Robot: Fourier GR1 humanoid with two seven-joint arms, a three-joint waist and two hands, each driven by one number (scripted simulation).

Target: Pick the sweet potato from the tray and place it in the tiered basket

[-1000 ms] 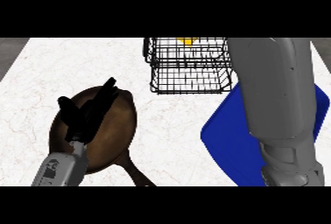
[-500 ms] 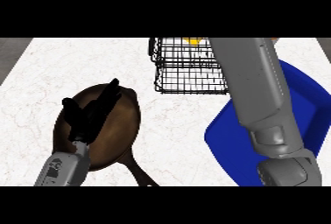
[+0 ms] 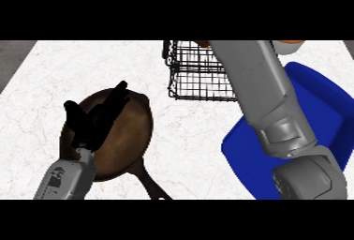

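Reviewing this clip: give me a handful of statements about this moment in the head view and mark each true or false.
1. The left hand shows over the brown pan with straight fingers. True.
2. The wire basket stands on the blue tray. False: it stands on the white counter, left of the tray.
3. The right forearm runs up across the tray toward the basket's right end. True.
4. The right hand is plainly visible holding the sweet potato. False: the right hand is not visible; the forearm leaves the picture at the top.
5. The pan's handle points toward the basket. False: it points to the view's lower edge.
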